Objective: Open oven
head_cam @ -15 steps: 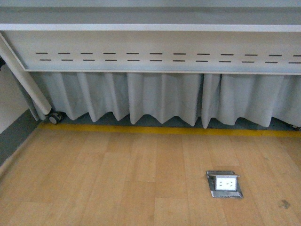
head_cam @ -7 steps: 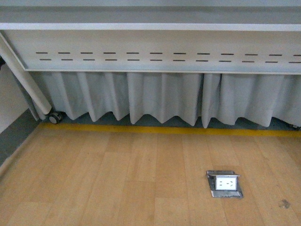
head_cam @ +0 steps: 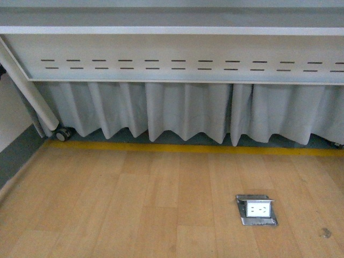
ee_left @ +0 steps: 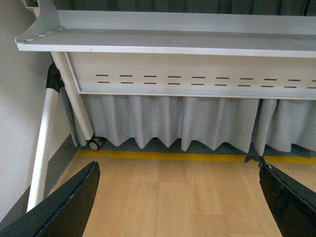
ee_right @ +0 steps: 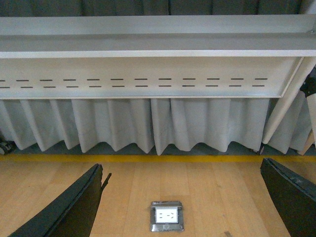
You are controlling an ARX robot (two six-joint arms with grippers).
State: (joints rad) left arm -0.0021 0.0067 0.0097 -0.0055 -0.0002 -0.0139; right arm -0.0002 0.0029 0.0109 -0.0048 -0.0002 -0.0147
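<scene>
We see no oven in any view. Ahead of us stands a white table point(head_cam: 172, 32) with a slotted front panel, a pleated grey curtain point(head_cam: 183, 110) hanging below it, and a floor socket point(head_cam: 257, 209) set in the wooden floor point(head_cam: 134, 204). Our left gripper point(ee_left: 180, 197) and right gripper point(ee_right: 182, 197) both hang with fingers spread wide, holding nothing.

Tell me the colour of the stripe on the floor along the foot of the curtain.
Yellow; the stripe shows best in the front view.
</scene>
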